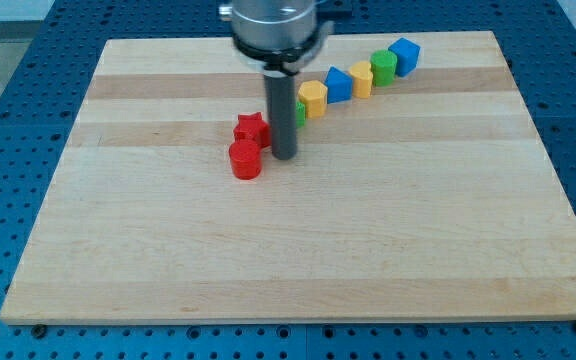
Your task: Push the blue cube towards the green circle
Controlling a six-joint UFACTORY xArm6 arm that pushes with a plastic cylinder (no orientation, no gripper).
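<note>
1. My tip [284, 155] planted on the wooden board [168, 260] just left of frame centre, upper half; a bare rod, nothing to open or close.
2. Blue cube [404, 54] far off at upper right, ending a diagonal row.
3. Green circle [300, 112] in plain view beside the blue cube.
4. Red star [251, 128] and red cylinder [245, 160] just left of the tip.

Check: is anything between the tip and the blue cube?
Yes. From my tip to the blue cube runs a diagonal row: half-hidden green block, yellow block, blue triangle, second yellow block, second green block.
</note>
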